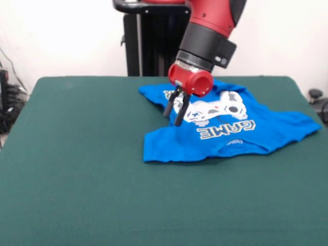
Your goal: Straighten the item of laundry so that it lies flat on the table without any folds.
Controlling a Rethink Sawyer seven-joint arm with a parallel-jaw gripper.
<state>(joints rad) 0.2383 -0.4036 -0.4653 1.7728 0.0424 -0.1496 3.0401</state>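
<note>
The bright blue T-shirt (225, 130) lies on the dark green table (77, 169), right of centre, print side up with the white controller print and "GAME" lettering showing. Its near edge is folded over and its right sleeve stretches toward the table's right edge. My gripper (173, 117) hangs from the red and black arm over the shirt's left part, fingers (180, 110) slightly apart and empty, tips just above or touching the cloth; I cannot tell which.
The robot's black pedestal (148, 41) stands behind the table's far edge. Cables and dark objects (10, 102) lie off the table's left side, and a dark object (316, 97) off its right.
</note>
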